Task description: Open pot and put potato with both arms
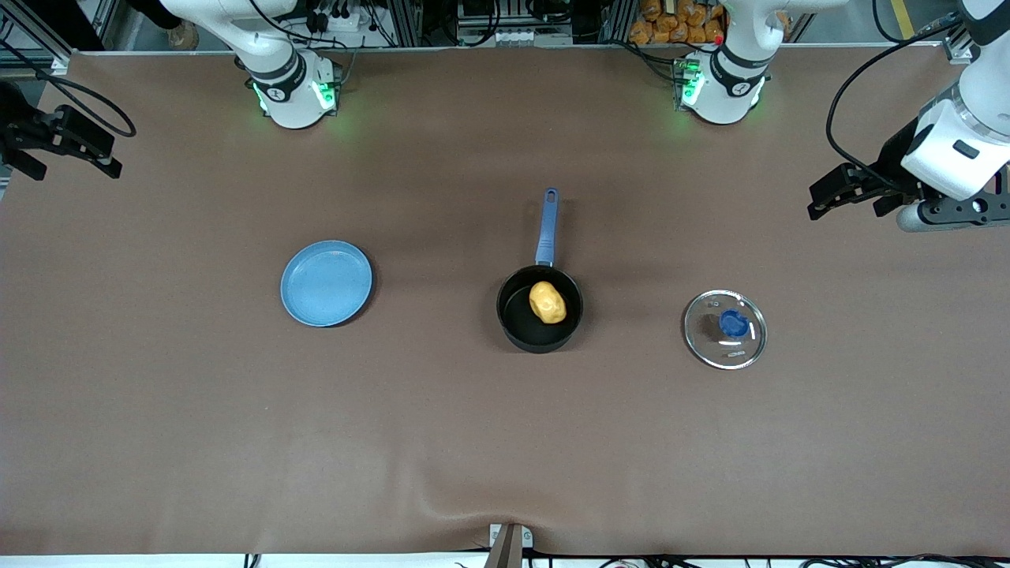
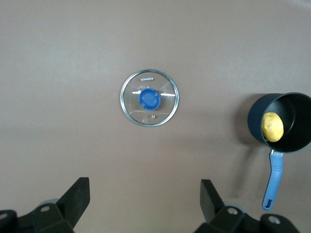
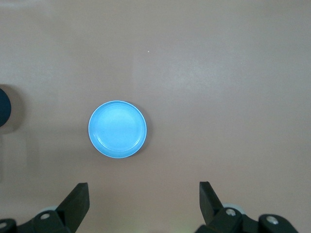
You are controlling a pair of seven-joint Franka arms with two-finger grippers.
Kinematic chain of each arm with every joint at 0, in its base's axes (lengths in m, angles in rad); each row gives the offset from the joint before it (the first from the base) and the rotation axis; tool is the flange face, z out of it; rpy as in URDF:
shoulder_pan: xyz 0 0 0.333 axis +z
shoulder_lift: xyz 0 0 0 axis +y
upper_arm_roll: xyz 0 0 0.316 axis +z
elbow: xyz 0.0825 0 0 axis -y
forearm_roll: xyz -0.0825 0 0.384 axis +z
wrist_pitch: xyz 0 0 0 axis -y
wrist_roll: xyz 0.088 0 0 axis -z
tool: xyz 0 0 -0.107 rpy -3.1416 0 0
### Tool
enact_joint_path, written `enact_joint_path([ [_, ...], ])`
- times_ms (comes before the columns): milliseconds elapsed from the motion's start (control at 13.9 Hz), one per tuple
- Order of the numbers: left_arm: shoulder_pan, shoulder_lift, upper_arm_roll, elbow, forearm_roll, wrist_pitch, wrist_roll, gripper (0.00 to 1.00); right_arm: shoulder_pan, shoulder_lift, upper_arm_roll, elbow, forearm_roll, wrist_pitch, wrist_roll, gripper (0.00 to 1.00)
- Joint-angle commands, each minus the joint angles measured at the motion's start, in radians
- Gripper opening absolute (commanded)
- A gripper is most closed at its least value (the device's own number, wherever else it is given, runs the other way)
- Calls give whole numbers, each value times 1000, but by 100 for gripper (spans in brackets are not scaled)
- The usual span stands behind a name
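Already the potato [image 1: 548,302] lies inside the pot [image 1: 521,327] at mid-table, the lid [image 1: 725,329] off, beside it toward the left arm's end. Both grippers, left [image 1: 843,193] and right [image 1: 67,150], hang wide open and empty over the table's ends; the plate [image 1: 326,282] looks bare.
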Motion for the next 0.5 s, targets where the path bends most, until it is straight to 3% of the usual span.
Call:
enact_joint_path([
  [0,4,7,-1,15,-14,-2,-5,100,6,18,-4,30,9,-11,-9,100],
  [432,6,7,-1,15,-15,-2,-5,100,10,16,-2,25,10,-13,-8,100],
])
